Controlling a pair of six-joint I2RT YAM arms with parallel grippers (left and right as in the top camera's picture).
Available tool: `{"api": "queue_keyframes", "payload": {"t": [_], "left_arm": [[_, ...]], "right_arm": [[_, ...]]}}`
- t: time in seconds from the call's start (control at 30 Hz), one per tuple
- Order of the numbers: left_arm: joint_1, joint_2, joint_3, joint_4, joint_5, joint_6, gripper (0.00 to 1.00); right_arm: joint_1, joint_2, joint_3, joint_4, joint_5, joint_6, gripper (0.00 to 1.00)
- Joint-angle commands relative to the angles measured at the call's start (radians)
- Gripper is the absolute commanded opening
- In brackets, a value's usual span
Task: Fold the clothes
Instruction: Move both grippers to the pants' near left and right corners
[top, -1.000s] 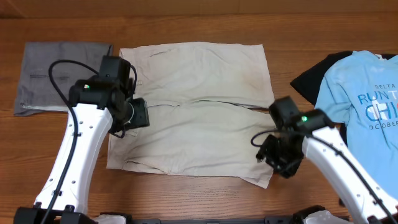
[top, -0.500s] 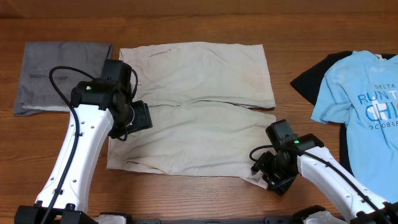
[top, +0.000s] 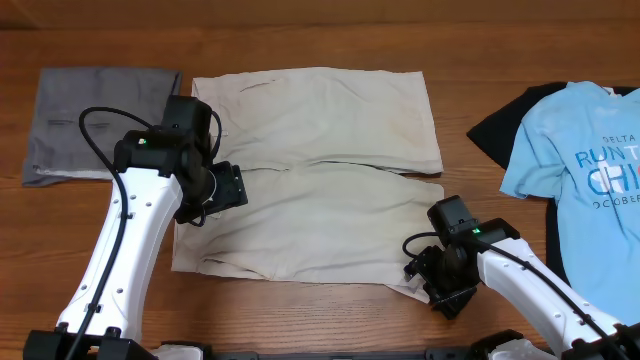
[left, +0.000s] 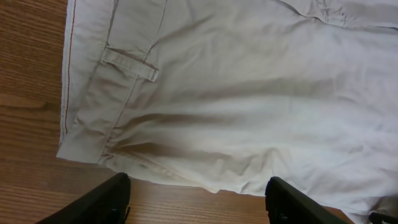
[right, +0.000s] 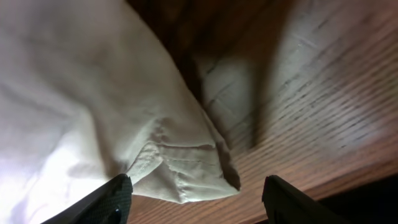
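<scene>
Beige shorts (top: 320, 120) lay flat on the worktop (top: 300, 40). Left hand (left: 198, 202) hung spread above their near waistband corner. Right hand (right: 196, 196), also spread, sat low at their near hem corner. Likely staged to pinch both for folding.

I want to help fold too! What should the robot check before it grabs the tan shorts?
1. Right gripper open: ok, fingers spread.
2. Hem corner in the right gripper's gap: ok.
3. Left gripper open: ok, nothing held.
4. Side edge ahead of the left gripper's gap: ok.
5. Left fingers low enough to pinch: not yet.
6. Shorts flat, blue T-shirt apart from them: ok, only mild wrinkles.
</scene>
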Motion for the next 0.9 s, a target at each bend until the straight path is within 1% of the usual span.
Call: {"api": "queue_keyframes", "payload": {"t": [0.0, 0.23, 0.3, 0.4, 0.43, 0.5, 0.53, 0.57, 0.6, 0.63, 0.67, 0.73, 0.8, 0.87], "left_arm": [[-0.005, 0.002, -0.005, -0.003, 0.012, -0.015, 0.73], [-0.005, 0.002, -0.005, 0.0, 0.012, -0.015, 0.73], [-0.005, 0.002, -0.005, 0.0, 0.012, -0.015, 0.73], [-0.005, 0.002, -0.005, -0.003, 0.012, -0.014, 0.74], [-0.005, 0.002, -0.005, -0.006, 0.012, -0.014, 0.74], [-0.005, 0.002, -0.005, -0.01, 0.011, -0.014, 0.74], [-0.005, 0.002, -0.005, -0.011, 0.008, -0.013, 0.75], [-0.005, 0.002, -0.005, -0.011, 0.007, -0.013, 0.78], [-0.005, 0.002, -0.005, -0.01, 0.008, -0.013, 0.83], [-0.005, 0.002, -0.005, -0.01, 0.008, -0.014, 0.86], [-0.005, 0.002, -0.005, -0.009, 0.008, -0.014, 0.86], [-0.005, 0.002, -0.005, -0.014, 0.015, -0.014, 0.83], [-0.005, 0.002, -0.005, -0.028, 0.018, -0.014, 0.76], [-0.005, 0.002, -0.006, -0.048, 0.01, -0.014, 0.77]], "right_arm": [[0.006, -0.006, -0.027, 0.016, 0.004, 0.07, 0.72], [-0.013, -0.006, -0.068, 0.091, -0.047, 0.07, 0.71], [-0.017, -0.006, -0.068, 0.104, -0.047, 0.07, 0.67], [-0.017, -0.006, -0.068, 0.118, -0.041, 0.067, 0.51], [-0.017, -0.006, -0.068, 0.121, -0.039, 0.066, 0.41], [-0.017, -0.006, -0.068, 0.121, -0.038, 0.058, 0.14], [-0.017, -0.006, -0.068, 0.12, -0.035, 0.058, 0.06], [-0.017, -0.006, -0.068, 0.121, -0.035, 0.05, 0.04], [-0.017, -0.006, -0.068, 0.125, -0.036, 0.039, 0.04], [-0.017, -0.006, -0.068, 0.125, -0.035, 0.036, 0.04], [-0.017, -0.006, -0.068, 0.124, -0.035, 0.035, 0.04], [-0.017, -0.007, -0.068, 0.124, -0.031, 0.032, 0.04], [-0.017, -0.006, -0.068, 0.123, -0.028, 0.032, 0.04], [-0.017, -0.006, -0.068, 0.122, -0.023, 0.032, 0.04]]}}
